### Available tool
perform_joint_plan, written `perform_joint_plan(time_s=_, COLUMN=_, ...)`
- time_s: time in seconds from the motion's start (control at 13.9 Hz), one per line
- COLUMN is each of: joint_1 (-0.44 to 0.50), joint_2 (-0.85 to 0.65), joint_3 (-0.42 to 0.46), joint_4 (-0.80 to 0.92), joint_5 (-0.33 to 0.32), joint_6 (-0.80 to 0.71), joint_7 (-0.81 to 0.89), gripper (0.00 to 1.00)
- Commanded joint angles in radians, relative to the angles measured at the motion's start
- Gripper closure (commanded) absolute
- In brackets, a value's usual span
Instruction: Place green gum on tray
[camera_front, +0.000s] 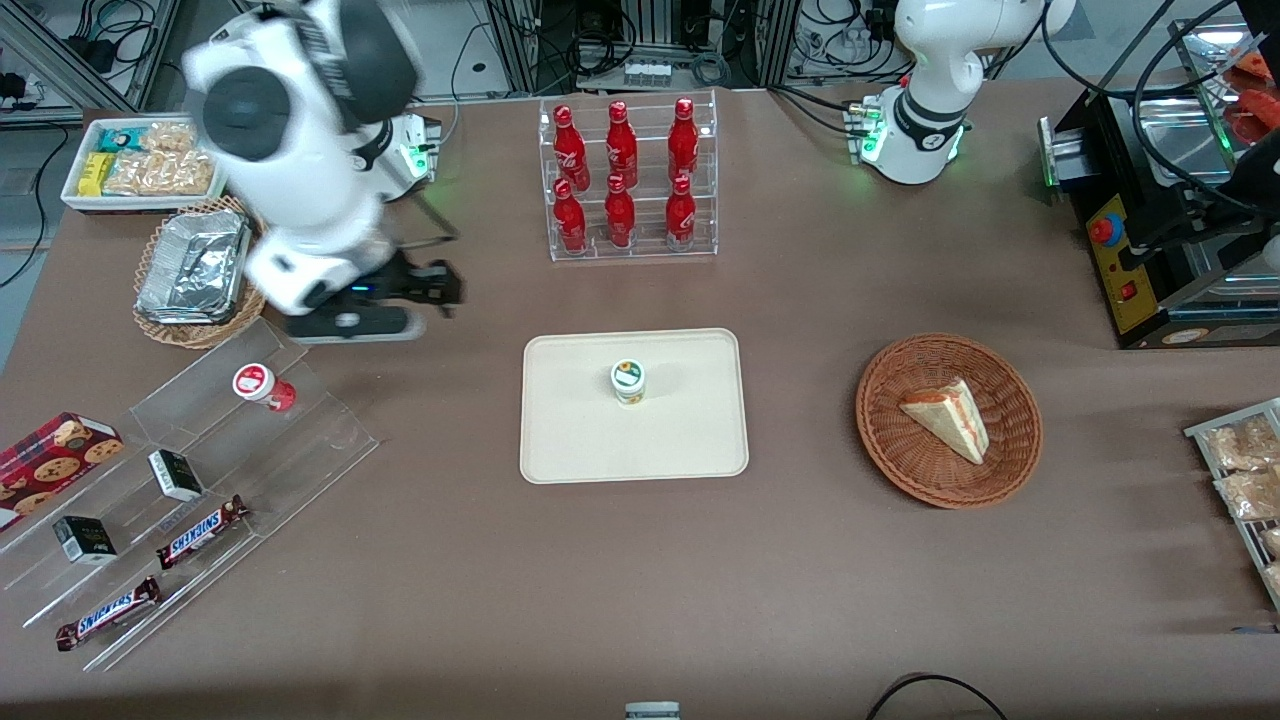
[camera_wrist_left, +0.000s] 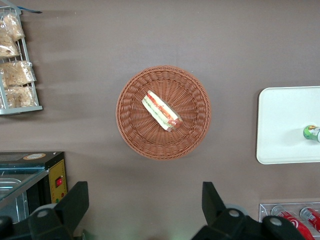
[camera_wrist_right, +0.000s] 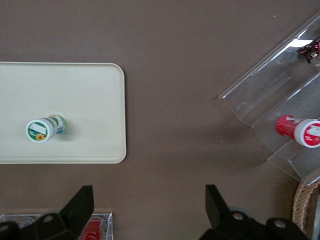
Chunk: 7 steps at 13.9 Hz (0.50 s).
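Observation:
The green gum (camera_front: 628, 381), a small white bottle with a green-rimmed lid and green and yellow label, stands upright on the cream tray (camera_front: 570, 440) near its middle. It also shows in the right wrist view (camera_wrist_right: 44, 128) on the tray (camera_wrist_right: 95, 110), and in the left wrist view (camera_wrist_left: 311, 133) on the tray (camera_wrist_left: 280, 120). My gripper (camera_front: 440, 288) is open and empty, raised above the table between the tray and the foil tray basket, apart from the gum. In the right wrist view the gripper (camera_wrist_right: 149, 200) holds nothing.
A like bottle with red lid (camera_front: 262, 386) lies on a clear stepped stand (camera_front: 200, 470) with candy bars. A rack of red bottles (camera_front: 627, 180) stands farther from the camera than the tray. A wicker basket with a sandwich (camera_front: 948, 418) lies toward the parked arm's end.

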Motion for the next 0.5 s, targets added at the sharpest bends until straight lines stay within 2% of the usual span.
perform_joint_plan(time_s=0.0, joint_1=-0.097, joint_2=-0.048, joint_3=0.006, joint_4=-0.029, joint_5=0.019, joint_6=-0.038, joint_7=-0.092, gripper=0.01)
perform_joint_plan(time_s=0.43, joint_1=-0.304, joint_2=-0.048, joint_3=0.005, joint_4=0.008, joint_5=0.017, joint_6=-0.087, joint_7=-0.264, gripper=0.01)
